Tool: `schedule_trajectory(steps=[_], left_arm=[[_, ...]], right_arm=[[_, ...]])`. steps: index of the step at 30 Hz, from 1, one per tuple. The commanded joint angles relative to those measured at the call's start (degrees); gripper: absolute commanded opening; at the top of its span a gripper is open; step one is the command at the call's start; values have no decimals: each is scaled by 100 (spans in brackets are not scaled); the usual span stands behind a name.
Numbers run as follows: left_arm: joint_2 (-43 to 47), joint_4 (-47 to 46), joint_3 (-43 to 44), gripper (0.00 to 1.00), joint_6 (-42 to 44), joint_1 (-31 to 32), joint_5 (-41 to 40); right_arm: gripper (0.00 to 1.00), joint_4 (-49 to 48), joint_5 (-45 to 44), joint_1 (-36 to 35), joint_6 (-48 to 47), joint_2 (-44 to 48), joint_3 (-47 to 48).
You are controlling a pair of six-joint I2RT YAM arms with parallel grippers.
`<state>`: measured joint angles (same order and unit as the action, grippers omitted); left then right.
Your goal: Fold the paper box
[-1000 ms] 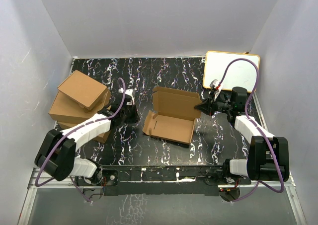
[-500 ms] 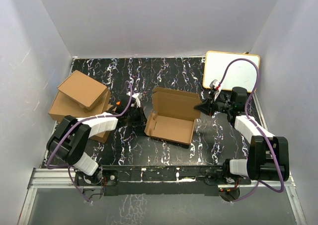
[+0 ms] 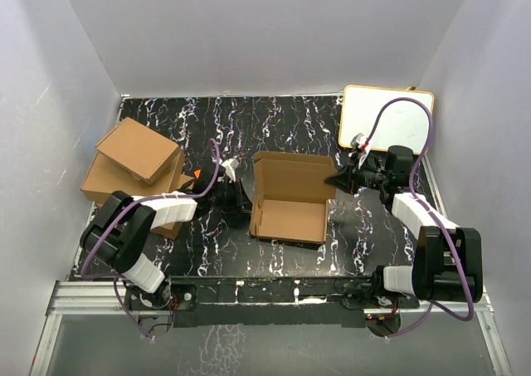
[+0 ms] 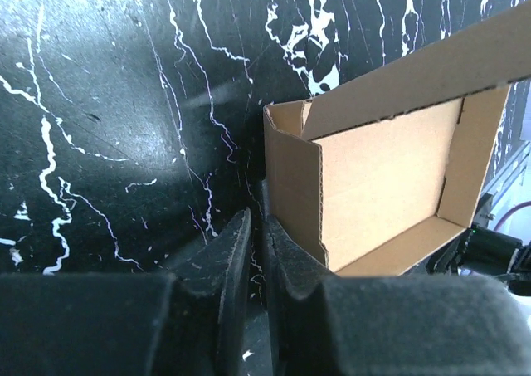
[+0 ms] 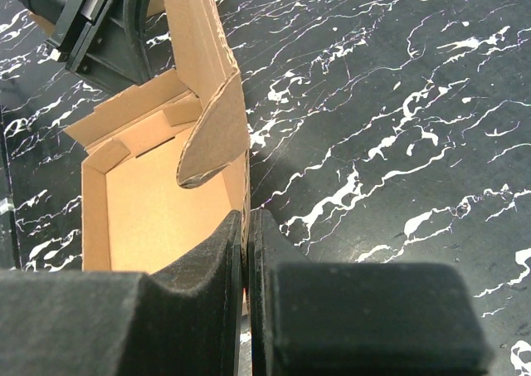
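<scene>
Box stack [image 3: 133, 173] left, white board [image 3: 386, 117] far right, paper box [image 3: 290, 197] now squarer to table edge, left gripper [image 4: 253, 227] slightly parted at box's left wall, right gripper [image 5: 246, 227] closed on right edge of box's raised lid.

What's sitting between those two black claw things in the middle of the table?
The open paper box lies between the left tool and right tool, clearest in the top view.

Each arm has black joint housings and white link covers. A purple cable loops along each arm. Left gripper [image 3: 239, 195] and right gripper [image 3: 338, 177] carry black, matte, wedge-shaped fingers [image 5: 199, 310].
</scene>
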<state>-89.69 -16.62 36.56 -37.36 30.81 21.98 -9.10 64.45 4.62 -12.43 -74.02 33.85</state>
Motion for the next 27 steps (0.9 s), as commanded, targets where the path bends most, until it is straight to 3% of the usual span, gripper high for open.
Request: schedule_trajectory(steps=[1,16,27], left_arm=[[31,-317,-54,13,-244,-1,473],[294,-847,-602,21,-691,-2,743],[-66,-1184,-414,26,-929,2,846]], right_arm=[[8,-259,198,-3,-144,28,48],[8,-196,-234,11,-84,41,82],[8,-258,83,19,-78,36,28]])
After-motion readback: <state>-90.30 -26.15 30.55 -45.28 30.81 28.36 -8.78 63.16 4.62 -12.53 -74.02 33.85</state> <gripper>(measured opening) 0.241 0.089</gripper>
